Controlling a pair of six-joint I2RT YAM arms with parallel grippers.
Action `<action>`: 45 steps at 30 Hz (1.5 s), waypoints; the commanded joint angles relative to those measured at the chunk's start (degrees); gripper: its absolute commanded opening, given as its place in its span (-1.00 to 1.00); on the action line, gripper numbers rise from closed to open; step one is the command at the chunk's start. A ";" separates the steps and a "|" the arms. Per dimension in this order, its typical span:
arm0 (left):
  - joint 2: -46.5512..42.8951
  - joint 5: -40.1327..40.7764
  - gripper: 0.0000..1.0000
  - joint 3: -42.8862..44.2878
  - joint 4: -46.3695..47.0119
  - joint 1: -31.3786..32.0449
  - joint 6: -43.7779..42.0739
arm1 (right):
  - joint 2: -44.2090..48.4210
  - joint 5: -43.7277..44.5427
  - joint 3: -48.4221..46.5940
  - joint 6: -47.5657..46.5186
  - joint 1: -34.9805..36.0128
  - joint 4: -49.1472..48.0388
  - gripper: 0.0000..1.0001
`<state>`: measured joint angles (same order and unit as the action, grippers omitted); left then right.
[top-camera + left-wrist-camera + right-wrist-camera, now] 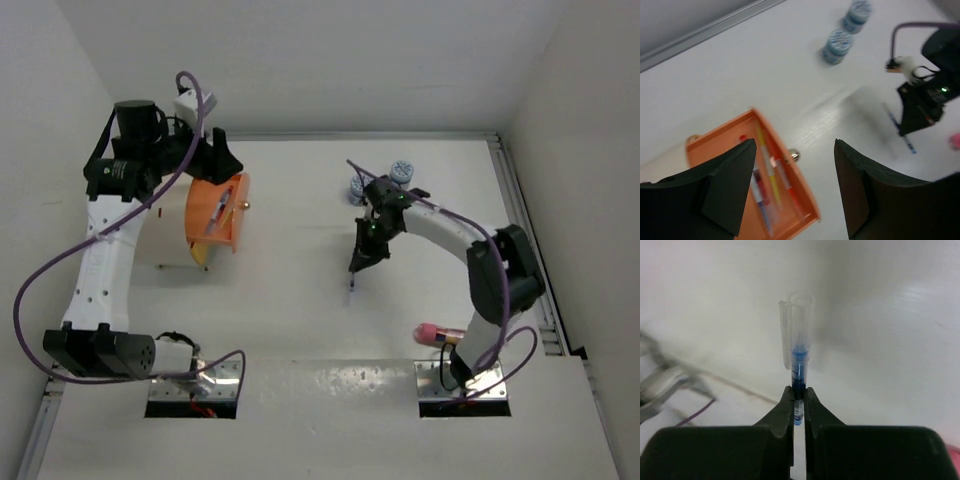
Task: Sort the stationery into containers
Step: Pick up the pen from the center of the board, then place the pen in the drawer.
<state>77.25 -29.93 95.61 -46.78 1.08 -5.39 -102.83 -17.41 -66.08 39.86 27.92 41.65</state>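
Right now the right hand (799, 407) is clamped on a blue pen (799, 357). Its two fingers pinch the barrel close to one end, and the clear-capped end sticks out beyond them. From above, this hand sits over the middle of the white surface (300, 330) with the pen pointing down from it. Whether the tip touches the surface is hard to tell.

On the far side of that hand, two small round blue-and-white pieces (401, 171) stand close together. A stubby pink-and-tan cylinder (437, 335) lies near the right arm's base.

At the far left, the left hand (795, 165) hovers with its fingers (725, 195) spread wide apart, gripping nothing. Below it is an open orange drawer (710, 145) with several thin pens (771, 172) lying lengthwise inside, and a small metal knob (794, 156) on its outer wall. The cream drum (160, 250) sits just left of the drawer, partly hidden under the left arm.
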 commanded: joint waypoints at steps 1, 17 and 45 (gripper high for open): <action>-5.00 -18.38 0.40 -5.24 8.18 -0.12 4.66 | 8.33 -13.86 -5.89 -2.59 -0.06 -8.59 -1.00; -11.07 -34.40 0.13 -23.46 51.80 7.61 49.17 | 19.24 -28.12 -10.64 -6.63 7.58 -39.71 -1.00; -8.61 -32.03 -0.36 -22.84 43.80 13.95 41.69 | 17.05 -29.26 -16.27 -5.85 9.69 -41.21 -1.00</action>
<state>68.42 -61.63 70.35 -3.77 14.28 37.78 -85.38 -45.23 -79.13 33.45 37.01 4.05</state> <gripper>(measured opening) 0.363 0.027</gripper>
